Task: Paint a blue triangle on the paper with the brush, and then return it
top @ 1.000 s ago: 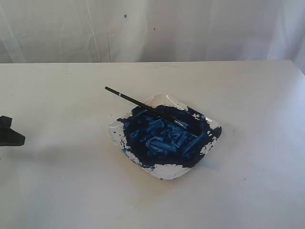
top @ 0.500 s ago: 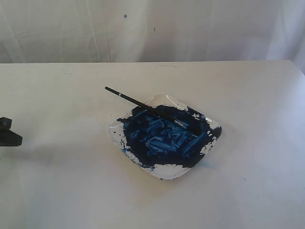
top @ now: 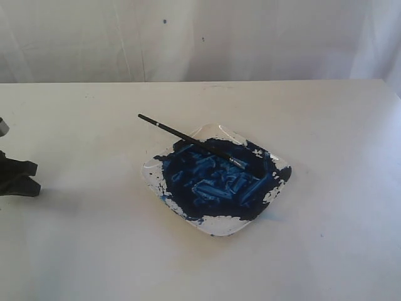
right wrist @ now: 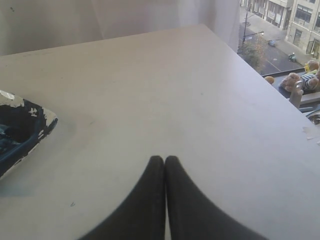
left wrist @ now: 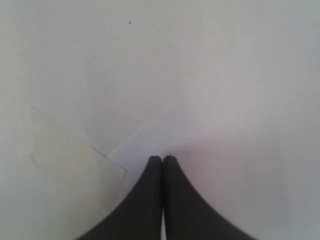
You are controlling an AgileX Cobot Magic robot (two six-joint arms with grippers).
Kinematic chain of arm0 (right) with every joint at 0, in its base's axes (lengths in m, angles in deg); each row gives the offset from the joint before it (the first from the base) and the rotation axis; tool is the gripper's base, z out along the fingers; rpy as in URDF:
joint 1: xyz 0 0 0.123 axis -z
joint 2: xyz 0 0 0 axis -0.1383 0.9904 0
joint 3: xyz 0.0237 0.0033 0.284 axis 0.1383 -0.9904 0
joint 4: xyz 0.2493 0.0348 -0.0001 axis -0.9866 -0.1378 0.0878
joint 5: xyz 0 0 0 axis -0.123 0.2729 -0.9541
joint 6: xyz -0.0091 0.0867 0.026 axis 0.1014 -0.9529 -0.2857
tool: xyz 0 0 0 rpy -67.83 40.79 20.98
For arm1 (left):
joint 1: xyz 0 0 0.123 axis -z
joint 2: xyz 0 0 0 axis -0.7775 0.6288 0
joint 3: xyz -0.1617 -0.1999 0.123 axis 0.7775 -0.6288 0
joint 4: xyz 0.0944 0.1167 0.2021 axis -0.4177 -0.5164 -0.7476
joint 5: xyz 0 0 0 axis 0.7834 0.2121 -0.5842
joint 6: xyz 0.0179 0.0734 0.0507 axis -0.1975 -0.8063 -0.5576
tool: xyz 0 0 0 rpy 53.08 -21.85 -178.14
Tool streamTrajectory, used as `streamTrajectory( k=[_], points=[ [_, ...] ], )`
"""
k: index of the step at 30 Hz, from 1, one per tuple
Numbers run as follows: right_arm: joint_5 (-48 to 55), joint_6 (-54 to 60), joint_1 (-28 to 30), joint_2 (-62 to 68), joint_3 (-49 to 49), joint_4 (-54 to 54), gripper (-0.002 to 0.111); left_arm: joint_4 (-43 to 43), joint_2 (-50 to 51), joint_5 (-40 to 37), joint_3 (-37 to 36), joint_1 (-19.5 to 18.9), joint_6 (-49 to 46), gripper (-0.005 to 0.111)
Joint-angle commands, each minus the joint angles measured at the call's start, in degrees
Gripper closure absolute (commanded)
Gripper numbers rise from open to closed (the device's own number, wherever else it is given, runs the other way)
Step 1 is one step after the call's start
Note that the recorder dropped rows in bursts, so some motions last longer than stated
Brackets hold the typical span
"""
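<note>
Zero strokes down, we judge: brush [top: 194, 139] lies across the dish [top: 219, 227] on the counter [top: 94, 251], paper [left wrist: 230, 150] by the left claw [left wrist: 163, 160] looks blank, it and the right claw [right wrist: 164, 159] are pressed together holding nothing, so pickup, painting and return all remain.

Nothing written could be read in any view: no text, label, brand, number or sign. The brush [top: 182, 135] carried a small pale patch on its handle, close to the end lying in the paint, but it was too small to tell whether it was lettering.
</note>
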Motion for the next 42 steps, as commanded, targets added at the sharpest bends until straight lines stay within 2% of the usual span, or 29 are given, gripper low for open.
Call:
streamTrajectory(
  k=[1, 15, 33, 42],
  points=[
    [-0.9, 0.0, 0.3, -0.3, -0.1, 0.1, 0.108, -1.0, -0.2, -0.1, 0.2, 0.3, 0.9, 0.107],
    [-0.9, 0.0, 0.3, -0.3, -0.1, 0.0, 0.108, -1.2, -0.2, -0.1, 0.2, 0.3, 0.9, 0.107],
    [-0.9, 0.0, 0.3, -0.3, -0.1, 0.0, 0.108, -1.2, -0.2, 5.2, 0.2, 0.3, 1.0, 0.107],
    [-1.0, 2.1, 0.3, -0.3, -0.1, 0.9, 0.108, -1.2, -0.2, 10.2, 0.2, 0.3, 1.0, 0.107]
  ],
)
